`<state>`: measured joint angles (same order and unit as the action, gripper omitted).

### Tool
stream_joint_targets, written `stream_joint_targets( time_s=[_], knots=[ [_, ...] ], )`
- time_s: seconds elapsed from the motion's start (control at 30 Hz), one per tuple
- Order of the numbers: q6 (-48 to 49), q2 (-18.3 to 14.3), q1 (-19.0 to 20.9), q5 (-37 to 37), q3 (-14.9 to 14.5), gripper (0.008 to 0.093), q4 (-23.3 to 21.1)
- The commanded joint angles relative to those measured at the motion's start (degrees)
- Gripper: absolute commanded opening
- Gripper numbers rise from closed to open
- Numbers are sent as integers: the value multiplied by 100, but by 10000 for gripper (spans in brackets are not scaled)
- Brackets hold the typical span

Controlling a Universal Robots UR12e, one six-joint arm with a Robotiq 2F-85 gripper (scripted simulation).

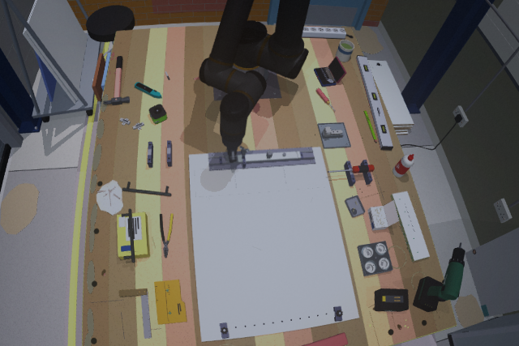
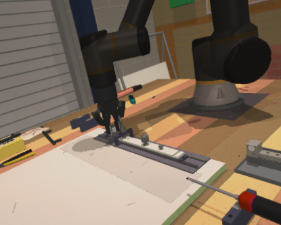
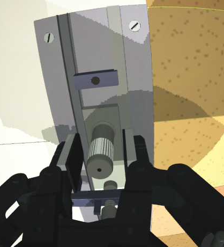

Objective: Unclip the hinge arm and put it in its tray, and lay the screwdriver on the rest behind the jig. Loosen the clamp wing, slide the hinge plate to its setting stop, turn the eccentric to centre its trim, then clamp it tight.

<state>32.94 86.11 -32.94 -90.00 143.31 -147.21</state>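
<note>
The pale hinge plate point(image 2: 153, 148) lies along the grey jig point(image 1: 262, 158) at the far edge of the white panel point(image 1: 268, 241). A knurled eccentric knob point(image 3: 100, 157) stands on the plate's left end. A dark stop block point(image 3: 95, 80) crosses the jig beyond it. The red-handled screwdriver point(image 1: 354, 169) rests on its blue rest right of the jig. The hinge arm point(image 1: 332, 132) sits in its grey tray behind that. My gripper point(image 3: 102, 155) stands low over the jig's left end, either side of the knob. It is open and holds nothing.
Behind the jig stand the arm's base point(image 2: 220, 96) and a brick wall. Loose tools lie left of the panel: pliers point(image 1: 166, 233), a black bar point(image 1: 146, 190), two blue blocks point(image 1: 159, 154). Right of it lie a level point(image 1: 374, 101), glue bottle point(image 1: 403, 165) and drill point(image 1: 442, 285).
</note>
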Motion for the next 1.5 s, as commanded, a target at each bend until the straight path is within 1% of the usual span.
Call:
stream_joint_targets(
  time_s=[0.0, 0.33, 0.37, 0.83, 0.87, 1.47],
  knots=[
    [0, 2, 0, 0, -3, 380, -2],
    [0, 1, 0, 0, -3, 380, -2],
    [0, 1, 0, 0, -3, 370, -2],
    [0, 1, 0, 0, -3, 90, -2],
    [0, 1, 0, 0, -3, 80, -2],
    [17, 2, -17, 0, -18, 80, 14]
  ],
)
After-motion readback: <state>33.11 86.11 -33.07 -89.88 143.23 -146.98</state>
